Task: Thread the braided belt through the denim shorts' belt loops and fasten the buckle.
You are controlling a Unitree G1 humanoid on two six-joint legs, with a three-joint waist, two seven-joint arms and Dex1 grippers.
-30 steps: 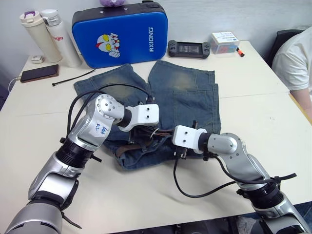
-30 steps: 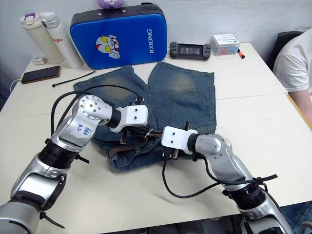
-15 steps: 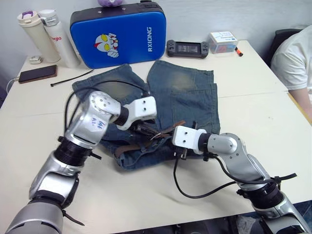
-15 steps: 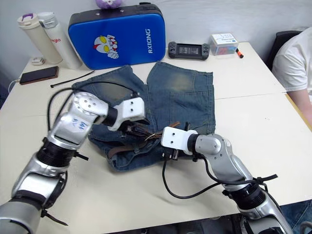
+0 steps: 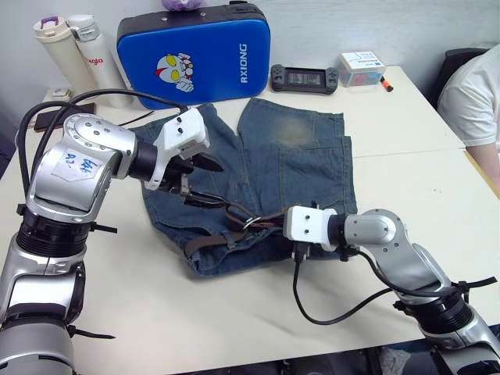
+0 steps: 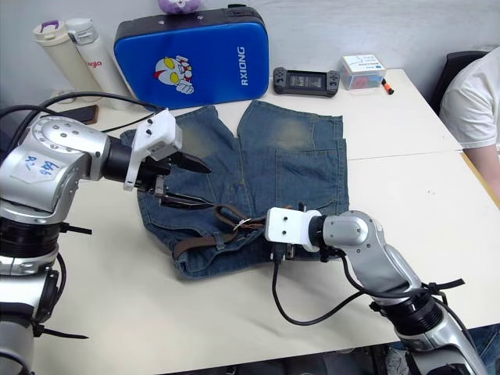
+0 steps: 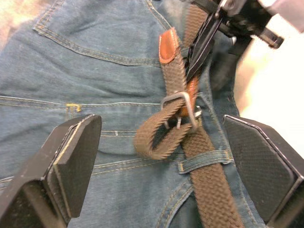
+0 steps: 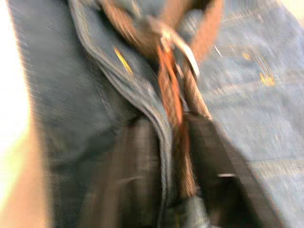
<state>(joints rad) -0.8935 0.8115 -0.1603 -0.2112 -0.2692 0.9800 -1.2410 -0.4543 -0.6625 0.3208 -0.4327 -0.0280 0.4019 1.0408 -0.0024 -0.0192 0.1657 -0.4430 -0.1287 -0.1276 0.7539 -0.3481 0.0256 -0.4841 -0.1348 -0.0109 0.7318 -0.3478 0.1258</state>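
Observation:
The denim shorts [image 5: 305,156] lie flat on the white table [image 5: 414,187], with the waistband towards me. The braided belt [image 5: 212,244] runs along that waistband, under a belt loop [image 7: 202,161]. It curls into a small loop at the silver buckle [image 7: 183,109]. My left gripper [image 5: 212,185] hovers open above the shorts' left leg, apart from the belt, with nothing between its fingers [image 7: 71,156]. My right gripper [image 5: 275,221] sits low at the waistband. It is opening around the belt's tan-tipped end [image 8: 173,118], just right of the buckle.
A blue case [image 5: 195,51] stands at the back, with two bottles [image 5: 58,47] and a phone [image 5: 45,117] to its left. A game console [image 5: 303,76] and a small box [image 5: 361,67] lie at the back right. A person in a white shirt [image 5: 476,94] sits at the right edge.
My left gripper has opened, let go of the belt and lifted back to the left. My right gripper stayed at the belt's end near the buckle.

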